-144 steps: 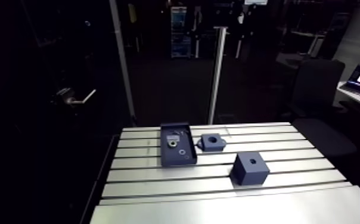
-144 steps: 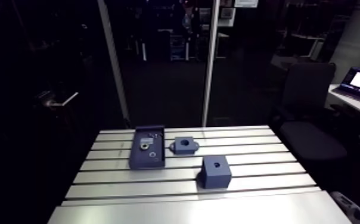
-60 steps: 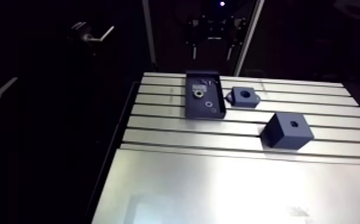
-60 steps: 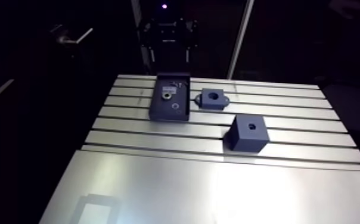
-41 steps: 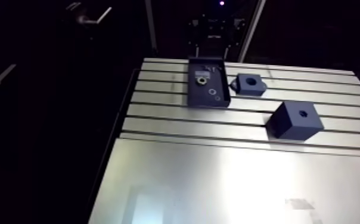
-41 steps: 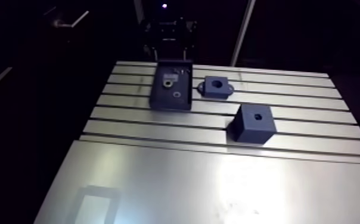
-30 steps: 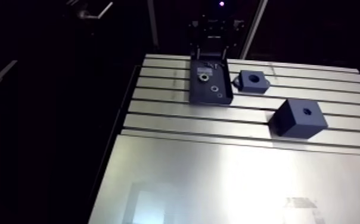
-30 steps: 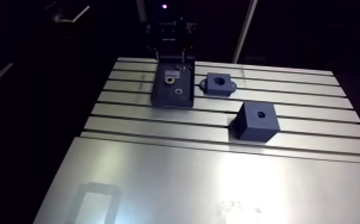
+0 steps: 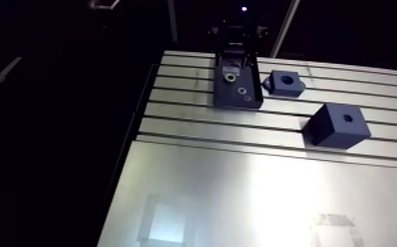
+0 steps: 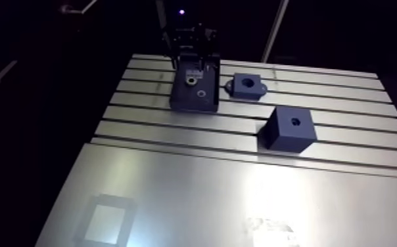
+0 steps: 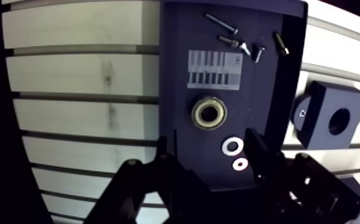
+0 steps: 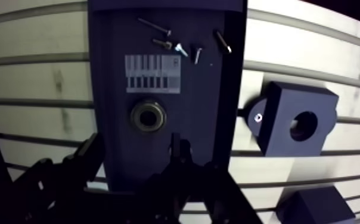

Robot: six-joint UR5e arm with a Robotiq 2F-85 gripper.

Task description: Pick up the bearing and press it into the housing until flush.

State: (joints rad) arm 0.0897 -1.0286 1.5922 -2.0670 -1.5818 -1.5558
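Hovering over a dark-blue rectangular tray (image 11: 176, 42) at the upper middle of the arm view: the black two-finger gripper (image 11: 210, 138), jaws spread wide and gripping nothing. Lying flat on the tray floor, just ahead of the gap between the fingers (image 11: 169, 146) in the wrist view: the round brass-and-steel bearing (image 11: 209, 112), untouched. Beside one finger: two small white washers (image 11: 232, 145). Beyond the bearing: a pale barcode label (image 11: 214, 69), then loose screws (image 11: 221, 24). Standing apart from the tray on the slotted aluminium table (image 9: 240, 197), right of it in the arm view: the dark-blue housing block with a round bore (image 9: 293, 87). Sitting at the frame's right, nearer the camera: a dark-blue cube with a small top hole (image 9: 332, 128).
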